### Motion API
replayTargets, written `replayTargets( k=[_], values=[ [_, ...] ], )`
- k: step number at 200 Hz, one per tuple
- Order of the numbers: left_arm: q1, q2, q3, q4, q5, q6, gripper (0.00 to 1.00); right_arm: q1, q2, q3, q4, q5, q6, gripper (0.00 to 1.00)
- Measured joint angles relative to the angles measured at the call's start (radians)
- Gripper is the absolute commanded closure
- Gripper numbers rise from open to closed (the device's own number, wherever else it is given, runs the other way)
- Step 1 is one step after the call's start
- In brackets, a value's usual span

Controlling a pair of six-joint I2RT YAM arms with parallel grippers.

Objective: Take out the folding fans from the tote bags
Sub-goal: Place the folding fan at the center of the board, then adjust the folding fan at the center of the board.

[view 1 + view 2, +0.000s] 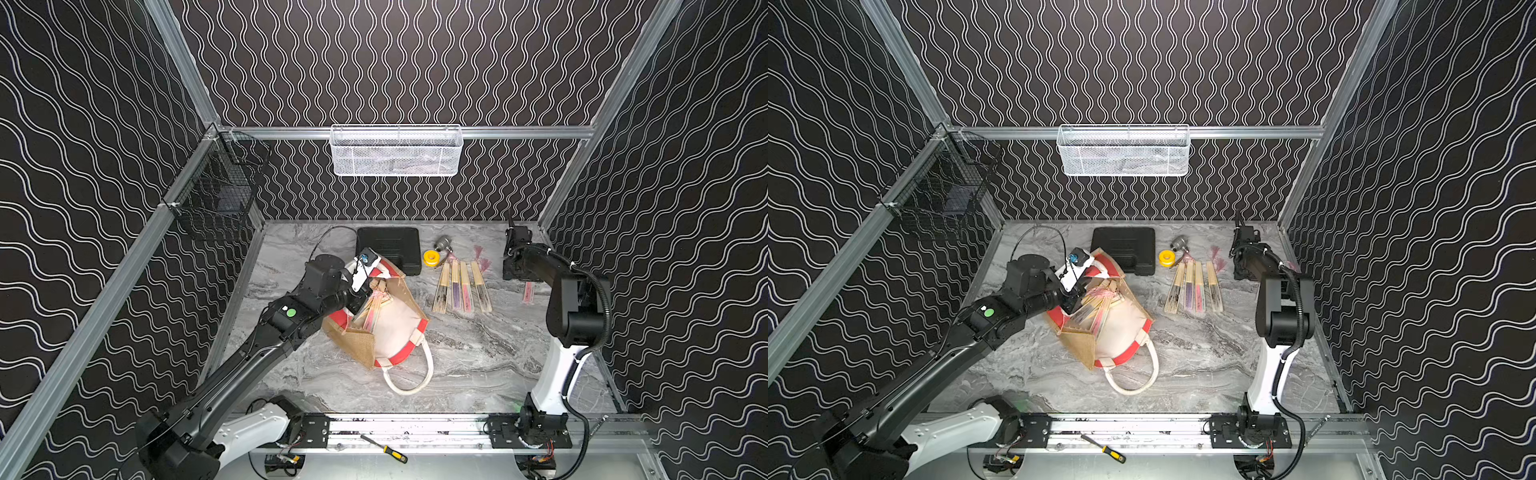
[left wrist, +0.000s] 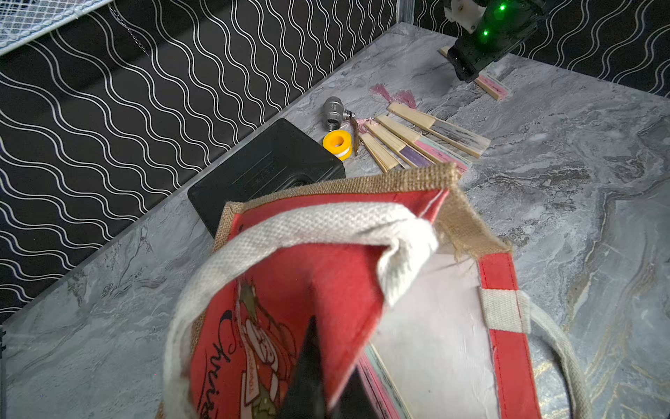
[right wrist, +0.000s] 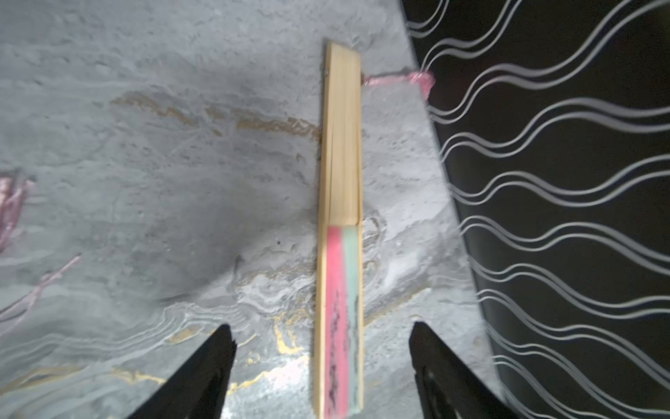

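The tote bag (image 1: 395, 332) stands upright mid-table, its mouth open upward and a white rope handle trailing to the front. Several folding fans (image 1: 374, 309) lie bundled inside it. My left gripper (image 2: 326, 381) is shut on the bag's red printed side panel (image 2: 326, 283) at the mouth. Several more fans (image 1: 461, 286) lie side by side on the table right of the bag. One pink-and-green fan (image 3: 339, 254) lies alone by the right wall. My right gripper (image 3: 321, 326) hovers open over it, a finger on each side and not touching.
A flat black case (image 1: 388, 247) lies behind the bag, with a yellow tape roll (image 1: 430, 257) and a metal valve (image 1: 444, 243) beside it. A white mesh basket (image 1: 397, 151) hangs on the back wall, a black wire basket (image 1: 212, 195) at left. A yellow-handled screwdriver (image 1: 384, 449) lies on the front rail.
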Motion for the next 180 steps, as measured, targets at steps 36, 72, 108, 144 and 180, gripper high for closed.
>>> replayTargets(
  k=[36, 72, 108, 144, 180],
  values=[
    [-0.005, 0.004, 0.0, 0.0, -0.007, 0.003, 1.0, -0.107, -0.002, 0.039, 0.003, -0.261, 0.068, 0.37],
    [-0.005, 0.007, -0.001, 0.0, -0.02, 0.007, 1.0, -0.171, 0.031, 0.09, -0.005, -0.505, 0.081, 0.48],
    [-0.006, 0.014, 0.0, 0.0, -0.019, 0.007, 1.0, -0.239, 0.097, 0.127, -0.039, -0.662, 0.08, 0.5],
    [-0.006, 0.003, 0.0, 0.0, -0.017, 0.007, 1.0, -0.242, 0.117, 0.125, -0.06, -0.737, 0.063, 0.52],
    [-0.006, 0.002, 0.0, -0.001, -0.012, 0.007, 1.0, -0.245, 0.113, 0.098, -0.068, -0.753, 0.062, 0.52]
  ],
)
